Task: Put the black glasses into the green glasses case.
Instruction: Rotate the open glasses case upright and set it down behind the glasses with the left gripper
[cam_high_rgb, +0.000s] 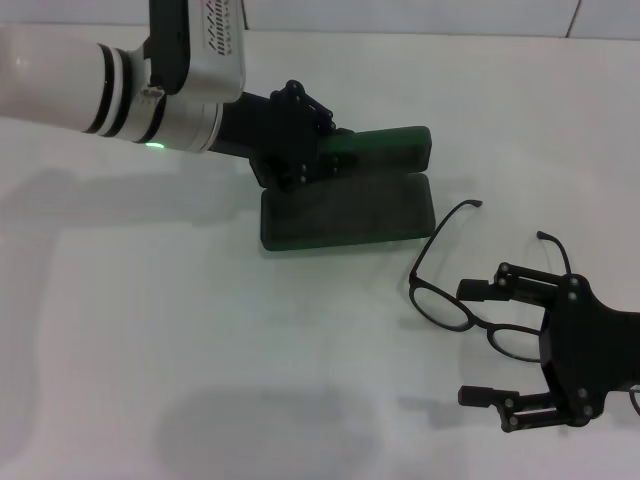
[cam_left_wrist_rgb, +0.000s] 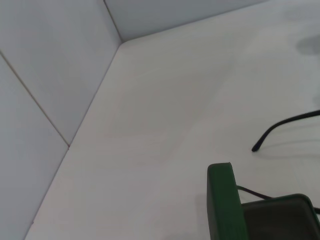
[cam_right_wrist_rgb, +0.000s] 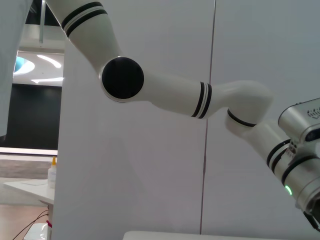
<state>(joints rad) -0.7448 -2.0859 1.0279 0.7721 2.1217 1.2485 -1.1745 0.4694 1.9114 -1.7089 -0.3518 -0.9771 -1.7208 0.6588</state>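
The case (cam_high_rgb: 345, 205) lies open, nothing inside. The left gripper (cam_high_rgb: 330, 160) is at its lid; its grip cannot be made out. The right gripper (cam_high_rgb: 480, 345), spread wide, hovers well above the glasses (cam_high_rgb: 450, 295). No lettering is legible.

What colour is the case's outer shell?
Dark green; the green glasses case shows it best in the head view.

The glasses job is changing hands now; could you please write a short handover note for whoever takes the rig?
Left gripper: at the raised lid of the green glasses case, which lies open on the white table; its grip cannot be made out.
Right gripper: open, fingers well above the black glasses, not closed on them.
Done: case opened.
Left: grasp the glasses, lift, place them in the case.
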